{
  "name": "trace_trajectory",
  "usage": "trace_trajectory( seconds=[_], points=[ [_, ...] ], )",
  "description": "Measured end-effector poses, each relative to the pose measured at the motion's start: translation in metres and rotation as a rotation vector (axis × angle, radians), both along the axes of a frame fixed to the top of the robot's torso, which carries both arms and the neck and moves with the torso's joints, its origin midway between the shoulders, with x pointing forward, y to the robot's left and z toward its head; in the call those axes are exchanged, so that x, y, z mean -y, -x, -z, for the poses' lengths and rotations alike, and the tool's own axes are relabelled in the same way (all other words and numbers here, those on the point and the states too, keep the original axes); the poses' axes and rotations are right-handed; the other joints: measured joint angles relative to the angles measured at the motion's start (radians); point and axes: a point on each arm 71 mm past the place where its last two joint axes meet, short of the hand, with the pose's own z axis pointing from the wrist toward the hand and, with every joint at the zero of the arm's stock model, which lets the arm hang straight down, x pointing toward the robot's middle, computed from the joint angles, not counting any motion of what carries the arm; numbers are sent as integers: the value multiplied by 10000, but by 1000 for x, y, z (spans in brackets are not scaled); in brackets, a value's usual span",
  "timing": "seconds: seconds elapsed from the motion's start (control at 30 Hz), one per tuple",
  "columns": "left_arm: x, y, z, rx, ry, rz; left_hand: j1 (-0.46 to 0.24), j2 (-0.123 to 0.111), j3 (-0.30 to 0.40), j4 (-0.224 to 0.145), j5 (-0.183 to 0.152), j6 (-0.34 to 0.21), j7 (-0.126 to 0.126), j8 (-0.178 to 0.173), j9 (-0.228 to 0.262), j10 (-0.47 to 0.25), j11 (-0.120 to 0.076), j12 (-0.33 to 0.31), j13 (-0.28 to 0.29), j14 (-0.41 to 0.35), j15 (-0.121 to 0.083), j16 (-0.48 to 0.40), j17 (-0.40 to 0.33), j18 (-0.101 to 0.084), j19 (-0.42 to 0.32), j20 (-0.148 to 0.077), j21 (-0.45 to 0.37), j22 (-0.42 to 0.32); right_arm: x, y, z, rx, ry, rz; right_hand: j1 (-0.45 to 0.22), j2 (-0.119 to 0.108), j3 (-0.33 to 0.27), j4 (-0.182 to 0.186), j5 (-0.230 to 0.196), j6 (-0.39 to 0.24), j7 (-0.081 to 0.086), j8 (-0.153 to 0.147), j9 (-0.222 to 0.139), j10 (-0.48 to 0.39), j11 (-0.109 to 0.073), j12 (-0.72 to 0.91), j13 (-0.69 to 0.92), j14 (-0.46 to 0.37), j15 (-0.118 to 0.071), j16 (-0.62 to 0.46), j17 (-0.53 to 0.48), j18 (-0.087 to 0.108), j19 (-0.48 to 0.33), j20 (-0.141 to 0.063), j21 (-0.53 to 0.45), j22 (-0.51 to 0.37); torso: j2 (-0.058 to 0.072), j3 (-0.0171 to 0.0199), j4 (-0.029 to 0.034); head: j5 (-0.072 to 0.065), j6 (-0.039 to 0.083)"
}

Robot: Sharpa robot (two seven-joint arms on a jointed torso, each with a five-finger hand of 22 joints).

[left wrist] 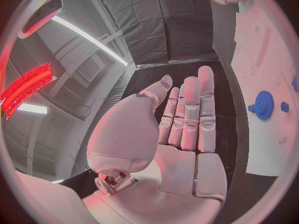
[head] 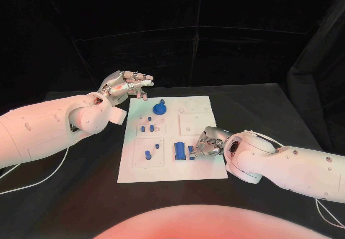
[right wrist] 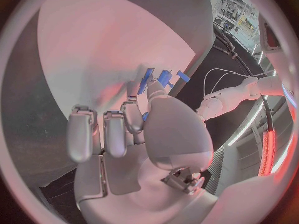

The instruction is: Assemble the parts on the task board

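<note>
The white task board (head: 167, 169) lies in the middle of the table. A blue gear (head: 159, 107) (left wrist: 264, 104) stands near its far edge, with small blue pegs (head: 146, 128) toward the left. One larger blue block sits near the front, beside a slim blue piece (head: 192, 151). My right hand (head: 208, 143) (right wrist: 134, 134) hovers low over the board just right of that block, fingers curled, thumb tip by the blue block (right wrist: 149, 77). A sliver of blue shows between thumb and a finger; whether it is held is unclear. My left hand (head: 128, 84) (left wrist: 181, 129) is raised past the board's far left corner, fingers straight, holding nothing.
Black table (head: 86, 179) surrounds the board on all sides, with black curtains behind. A white cable (head: 43, 179) trails on the table at the near left. The board's right half (head: 194, 122) has empty recesses.
</note>
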Motion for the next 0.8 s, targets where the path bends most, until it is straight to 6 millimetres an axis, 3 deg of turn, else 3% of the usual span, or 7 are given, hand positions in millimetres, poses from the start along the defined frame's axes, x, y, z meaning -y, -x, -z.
trace_trajectory(
  seconds=[0.27, 0.37, 0.53, 0.63, 0.67, 0.73, 0.8],
  points=[
    [-1, 0, 0, -6, -10, -16, 41, 41, -28, -28, 0, 0, 0, 0, 0, 0, 0, 39, 1, 0, 0, 0, -25, 1, 0, 0, 0, -13, 25, 5, -6, 17, -521, 70, -386, -172, -564, 261, 70, -329, 103, -209, -36, -143, 143, -237, -126, 21, 21, -169, -1, 0, -29, 30, -167, -112, -20, -10, -14, 8, 61],
    [-1, -1, 0, -6, -18, -30, 41, 41, -28, -28, 0, -22, 22, 0, 0, 0, 0, 39, -5, -17, 12, 0, -44, 1, 0, 0, -34, -25, 35, 1, -12, -2, -1202, 119, -233, -19, -741, 162, 57, -720, 262, -388, -73, -575, 385, -974, -610, 36, 290, 877, -2, 0, -470, 210, -696, -962, -40, -11, -19, -8, 134],
    [-1, -4, 4, -70, -32, -99, -115, -115, -330, 69, 0, -215, 62, 0, -17, -269, 97, 39, -44, -940, 127, -981, -604, -3, -697, 103, -776, -452, 46, -24, -27, 13, -3300, 377, 979, 520, -555, -241, 343, -1449, 717, -841, -272, -3241, 789, -6275, -4311, 33, 727, 1068, -2, 1025, -3319, 617, -4902, -6669, -110, -34, -59, -43, 379],
    [0, -7, 9, -187, -5, -172, -238, -43, -530, 169, 32, -310, 49, 0, -25, -346, 128, 29, -67, -1753, 321, -2726, -1483, -4, -1692, 324, -1888, -1181, 51, -46, -34, 128, -4700, 710, 1552, 721, -417, -379, 343, -1760, 1111, -1133, -509, -4144, 1136, -8541, -6257, 32, 1193, 904, -2, 1095, -4453, 925, -7051, -8354, -195, -64, -93, -53, 596],
    [-1, -9, 11, -232, 10, -242, -249, -32, -608, 209, 32, -346, 13, 0, -25, -346, 128, -39, -78, -1974, 423, -3246, -1724, -2, -1978, 437, -2222, -1406, 53, -56, -36, 199, -5261, 885, 1690, 681, -416, -435, 304, -1846, 1204, -1226, -612, -4315, 1278, -9084, -6813, -410, 1300, -3, -9, 1095, -4772, 1072, -7701, -8767, -245, -81, -108, -54, 697],
    [-1, -13, 14, -279, 52, -349, -260, -21, -768, 268, 37, -361, -2, -4, -25, -267, 204, -235, -80, -2285, 672, -4370, -2231, -3, -2680, 653, -3029, -1985, 56, -73, -38, 340, -6082, 1206, 1861, 749, -403, -561, 0, -1994, 1290, -1345, -900, -4433, 1434, -9938, -7943, -4057, 1529, -3856, -2136, 1094, -5555, 1388, -9218, -9705, -315, -103, -130, -61, 862],
    [-1, -17, 16, -310, 123, -507, -260, -21, -890, 335, 38, -361, -2, -110, -30, -268, 278, -437, -85, -2456, 844, -5196, -2593, -2, -3167, 871, -3614, -2426, 58, -93, -44, 630, -7061, 1580, 1934, 803, -383, -706, -160, -1983, 1205, -1369, -1224, -4387, 1509, -10505, -8913, -5338, 1714, -6863, -3396, 1095, -5845, 1643, -10345, -10428, -390, -126, -162, -65, 1057]
  ],
)
